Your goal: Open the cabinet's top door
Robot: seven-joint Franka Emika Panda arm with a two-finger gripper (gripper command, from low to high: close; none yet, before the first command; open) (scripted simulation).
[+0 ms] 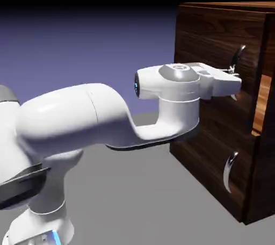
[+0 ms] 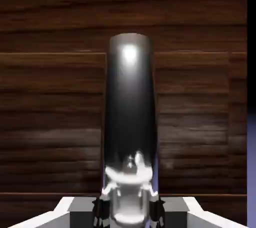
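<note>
The gripper [image 1: 234,75] is clamped on the long silver handle [image 1: 238,55] of the top door [image 1: 215,45]. In the hand view the bar [image 2: 129,122] runs straight up from between the two dark finger pads [image 2: 101,211], filling the gap between them, so the jaws have closed as far as the bar allows. The hand lies level and reaches squarely at the cabinet's face, which I judge to be the reason for this pose: a grip across the bar with the wrist in line lets the arm draw the panel outward without the bar slipping sideways out of the fingers.

In the exterior view the fingers meet the handle at its lower half, and the handle's upper end curves up and away above the hand. The door already stands a little proud of the cabinet [image 1: 220,158]: along its right edge a strip of lighter wood [image 1: 261,104] shows where the front has parted from the body. So the task is begun but, by my reading, far from done; the opening is only a narrow one.

Below the hand, on the lower part of the cabinet's front and well apart from the gripper, hangs the shorter silver handle [image 1: 230,170], untouched. The cabinet stands on the grey tabletop [image 1: 134,195] toward its right edge in the exterior view, with the white arm [image 1: 80,115] stretching across from the lower left to reach it.
</note>
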